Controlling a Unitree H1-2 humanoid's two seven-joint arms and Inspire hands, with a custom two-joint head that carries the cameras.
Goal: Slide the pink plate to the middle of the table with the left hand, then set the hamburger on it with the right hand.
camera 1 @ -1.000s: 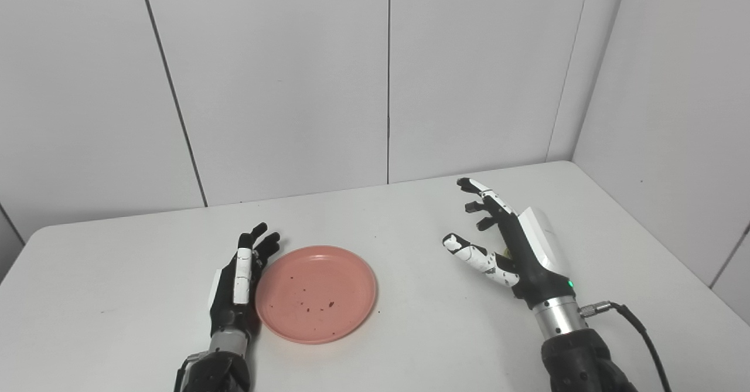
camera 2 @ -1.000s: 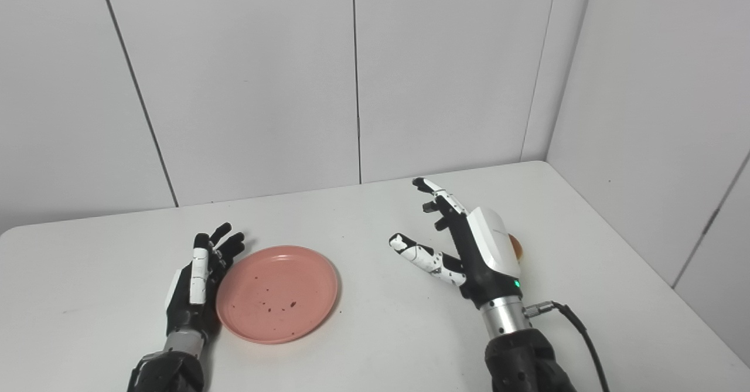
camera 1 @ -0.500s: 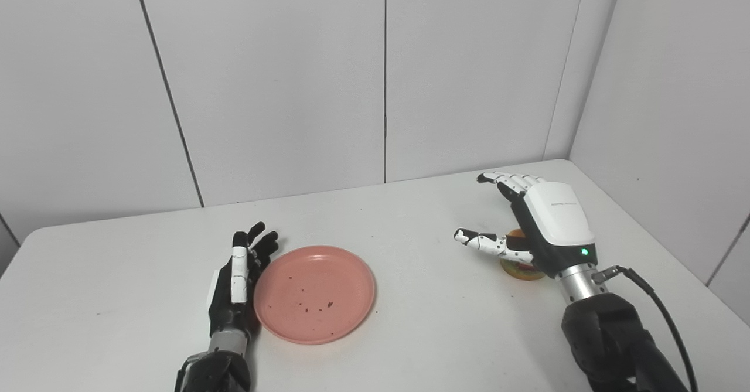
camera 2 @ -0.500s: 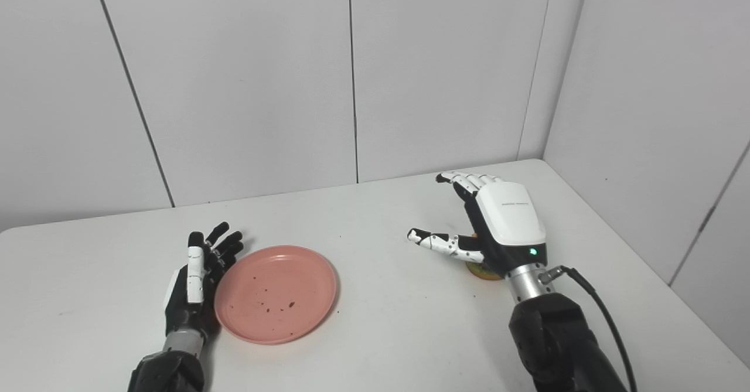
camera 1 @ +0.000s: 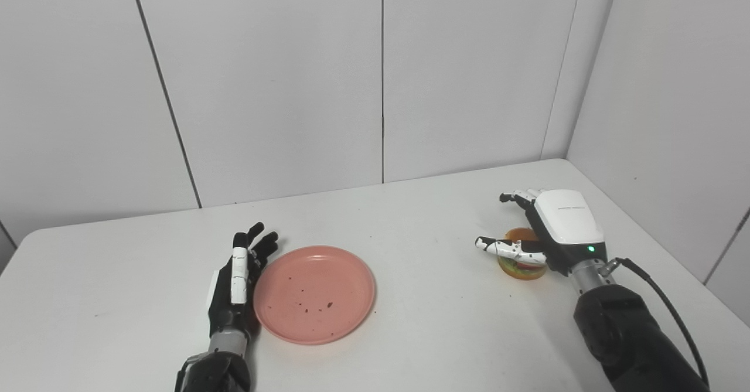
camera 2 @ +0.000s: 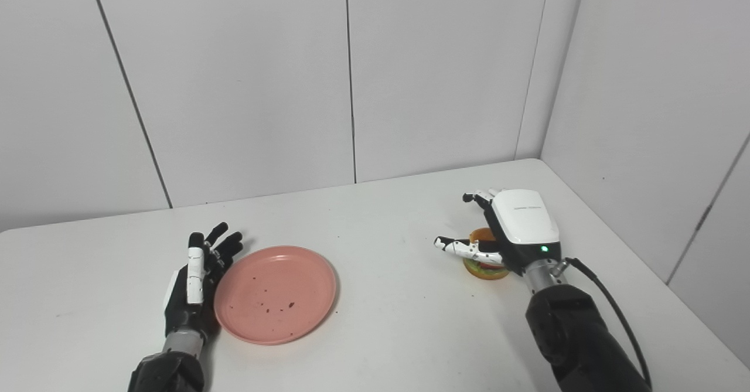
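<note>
Looking about halfway: round pink plastic plate (camera 1: 314, 294) sitting near mid-table beside the spread, empty left hand (camera 1: 237, 282), right hand (camera 1: 548, 234) hovering open-fingered over the small toy hamburger (camera 1: 520, 261), not yet gripping.

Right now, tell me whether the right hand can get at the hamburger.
Probably yes. The right hand is open and poised over the hamburger, thumb on its near-left side, fingers beyond it, and nothing lies between them. Whether any finger touches it yet cannot be told.
</note>
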